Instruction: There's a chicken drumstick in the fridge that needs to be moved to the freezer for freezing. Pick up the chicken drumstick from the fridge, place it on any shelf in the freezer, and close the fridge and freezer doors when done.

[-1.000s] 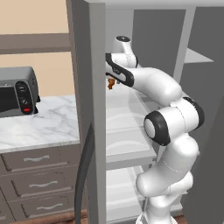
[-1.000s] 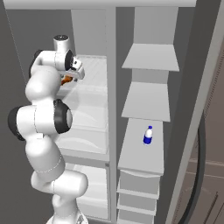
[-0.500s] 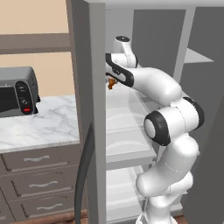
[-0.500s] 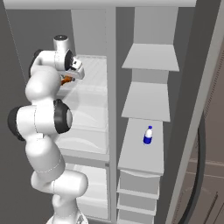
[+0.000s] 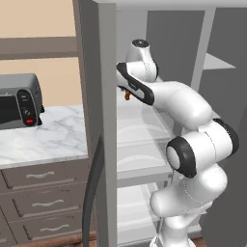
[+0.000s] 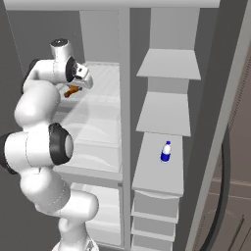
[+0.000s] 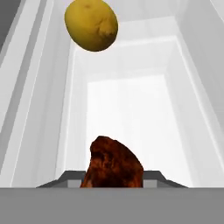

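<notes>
The orange-brown chicken drumstick point(image 7: 113, 164) sits between my fingertips low in the hand view, with my gripper point(image 7: 113, 178) shut on it. In the base views the gripper point(image 5: 126, 90) point(image 6: 78, 86) reaches into the upper part of the fridge point(image 6: 98, 122), and the drumstick point(image 5: 127, 95) point(image 6: 72, 91) pokes out just above a clear glass shelf point(image 5: 140, 125). The freezer point(image 6: 164, 68) stands open to the right with solid pale shelves point(image 6: 163, 115). The fridge door point(image 5: 94, 111) and the freezer door point(image 6: 230, 112) both stand open.
A round yellow fruit point(image 7: 91, 24) lies farther back on the same glass shelf. A small blue-and-white bottle point(image 6: 166, 151) stands on a lower freezer shelf. Left of the fridge door are a marble counter point(image 5: 48, 140) with a toaster oven point(image 5: 17, 101) and brown drawers point(image 5: 41, 202).
The jaws have closed on the drumstick over the last second. The arm itself has clearly moved.
</notes>
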